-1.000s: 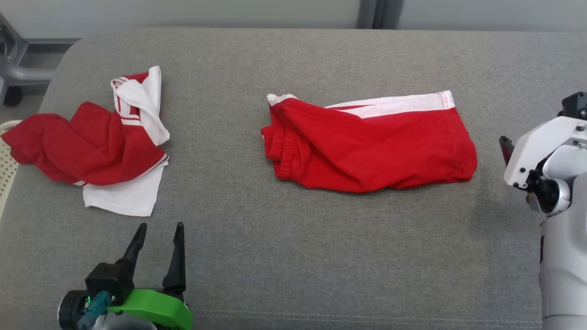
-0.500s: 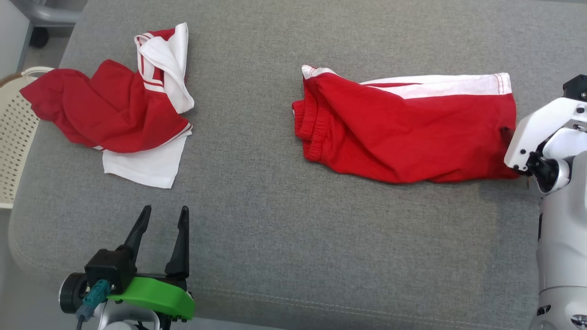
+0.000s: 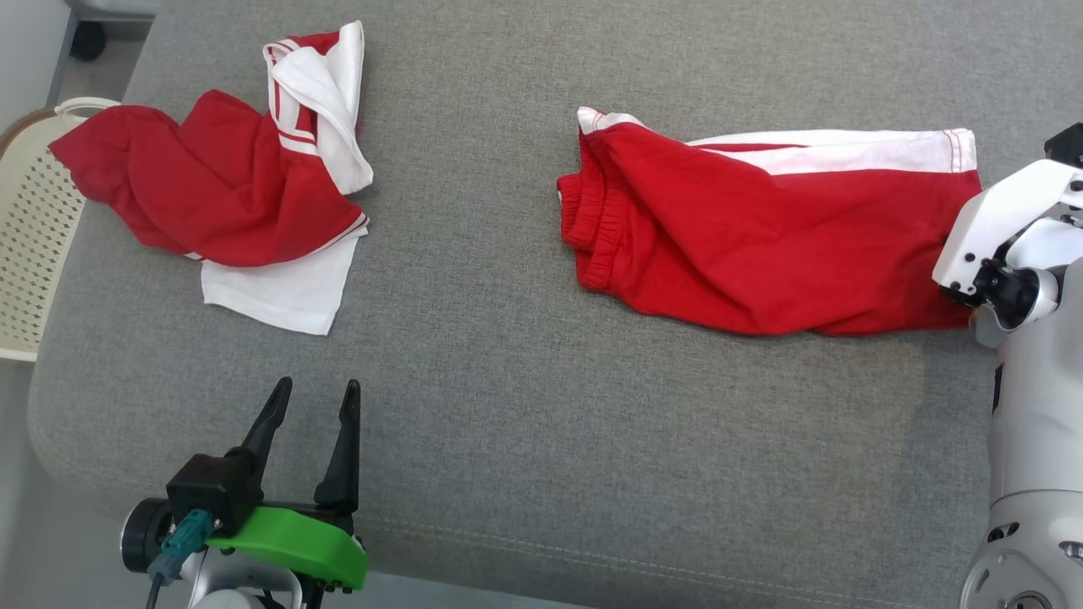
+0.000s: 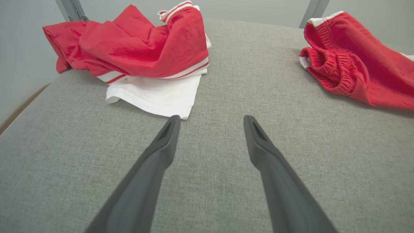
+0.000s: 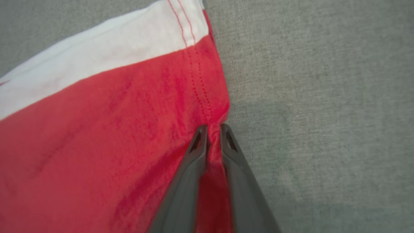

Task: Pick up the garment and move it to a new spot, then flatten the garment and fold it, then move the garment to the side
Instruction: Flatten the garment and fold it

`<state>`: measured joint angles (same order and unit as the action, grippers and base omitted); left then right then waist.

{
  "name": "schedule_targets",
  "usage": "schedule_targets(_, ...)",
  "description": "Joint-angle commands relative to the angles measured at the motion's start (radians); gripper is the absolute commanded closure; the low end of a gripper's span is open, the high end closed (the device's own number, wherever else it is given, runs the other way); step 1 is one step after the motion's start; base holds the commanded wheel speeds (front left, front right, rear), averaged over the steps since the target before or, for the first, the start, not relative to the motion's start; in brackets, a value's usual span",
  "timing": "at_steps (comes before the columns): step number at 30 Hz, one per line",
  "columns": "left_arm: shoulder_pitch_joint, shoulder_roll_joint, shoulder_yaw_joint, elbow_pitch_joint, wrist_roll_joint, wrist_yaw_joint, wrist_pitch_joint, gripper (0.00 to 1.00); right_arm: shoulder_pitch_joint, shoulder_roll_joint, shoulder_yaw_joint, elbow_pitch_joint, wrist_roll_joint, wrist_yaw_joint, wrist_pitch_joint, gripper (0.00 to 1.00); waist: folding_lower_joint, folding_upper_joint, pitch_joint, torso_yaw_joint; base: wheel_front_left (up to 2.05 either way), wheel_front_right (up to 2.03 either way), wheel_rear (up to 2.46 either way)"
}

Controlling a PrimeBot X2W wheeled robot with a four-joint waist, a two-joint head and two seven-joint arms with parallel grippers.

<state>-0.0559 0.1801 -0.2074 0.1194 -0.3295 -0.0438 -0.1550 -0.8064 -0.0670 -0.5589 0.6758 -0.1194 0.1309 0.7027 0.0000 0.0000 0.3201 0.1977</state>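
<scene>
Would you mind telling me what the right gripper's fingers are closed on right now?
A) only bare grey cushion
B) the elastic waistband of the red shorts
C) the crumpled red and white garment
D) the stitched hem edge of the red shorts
D: the right wrist view shows the right gripper pinching red fabric at the stitched hem of the red shorts.

**Non-task items observed: one crumpled top, one pad, one basket, one caster.**

The crumpled red-and-white top (image 3: 211, 182) lay bunched, its red body heaped over a flat white panel, with a white, red-striped portion folded up at its far edge. The grey upholstered pad (image 3: 508, 406) lay beneath the top and extended well beyond it, with a stitched seam along the near edge. A cream perforated basket (image 3: 30, 245) stood just beside the top's left end, off the pad. A dark caster (image 3: 89, 41) sat on the floor beyond the top.
</scene>
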Motion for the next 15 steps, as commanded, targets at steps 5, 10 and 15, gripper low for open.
schedule_targets(5, -0.022, 0.007, -0.002, 0.011, -0.014, -0.004, -0.009, 0.0, -0.014, 0.008, -0.02, 0.024, -0.036, 0.0, 0.01, 0.99, 0.0, 0.0, 0.007, 0.009, 0.0, 0.0, 0.0)
schedule_targets(10, -0.025, 0.007, -0.006, 0.027, -0.019, -0.007, -0.014, 0.0, -0.027, 0.009, -0.019, 0.036, -0.052, 0.0, 0.003, 1.0, 0.0, 0.0, 0.01, 0.013, 0.0, 0.0, 0.0)
schedule_targets(15, -0.034, 0.008, -0.006, 0.04, -0.025, -0.007, -0.019, 0.0, -0.043, 0.011, -0.01, 0.046, -0.042, 0.0, -0.014, 1.0, 0.0, 0.0, 0.01, 0.014, 0.0, 0.0, 0.0)
